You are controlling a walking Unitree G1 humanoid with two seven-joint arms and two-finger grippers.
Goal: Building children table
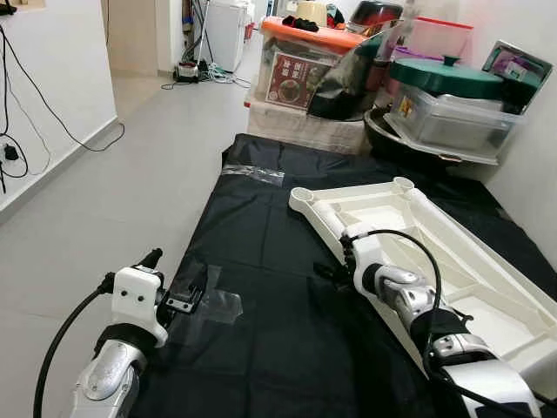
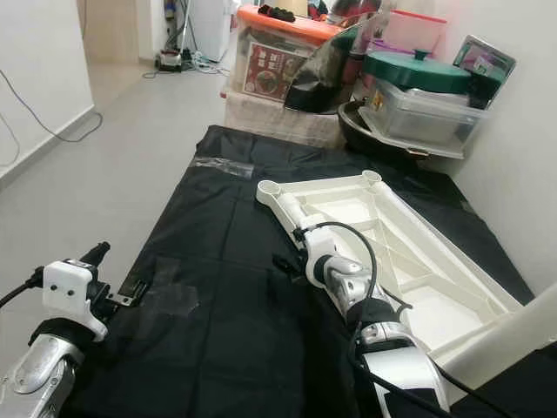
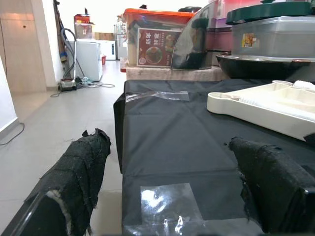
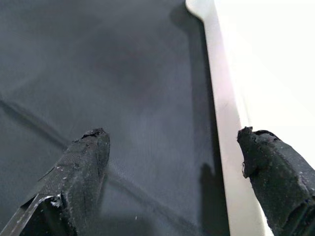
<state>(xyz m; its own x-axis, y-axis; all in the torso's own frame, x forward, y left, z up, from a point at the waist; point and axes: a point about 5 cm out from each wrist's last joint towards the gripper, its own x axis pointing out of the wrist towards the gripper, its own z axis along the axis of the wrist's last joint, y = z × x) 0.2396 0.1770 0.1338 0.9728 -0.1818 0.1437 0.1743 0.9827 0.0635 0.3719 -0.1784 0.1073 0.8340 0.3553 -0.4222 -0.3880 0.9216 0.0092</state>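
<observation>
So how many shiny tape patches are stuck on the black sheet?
2: one clear tape patch at the black plastic sheet's far left edge, another near the left end effector. The arm may hide more.

upturned white tabletop [image 1: 452, 261], black sheet [image 1: 261, 261]

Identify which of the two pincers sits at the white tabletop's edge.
The right pincer, open, straddles the rim of the white tabletop. The left pincer, also open, hovers over the black sheet near clear tape.

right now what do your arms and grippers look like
Both arms are silver metal with white plastic wrist housings and looping black cables. The left gripper and right gripper each have two long black fingers wrapped in frayed, fabric-like padding.
</observation>
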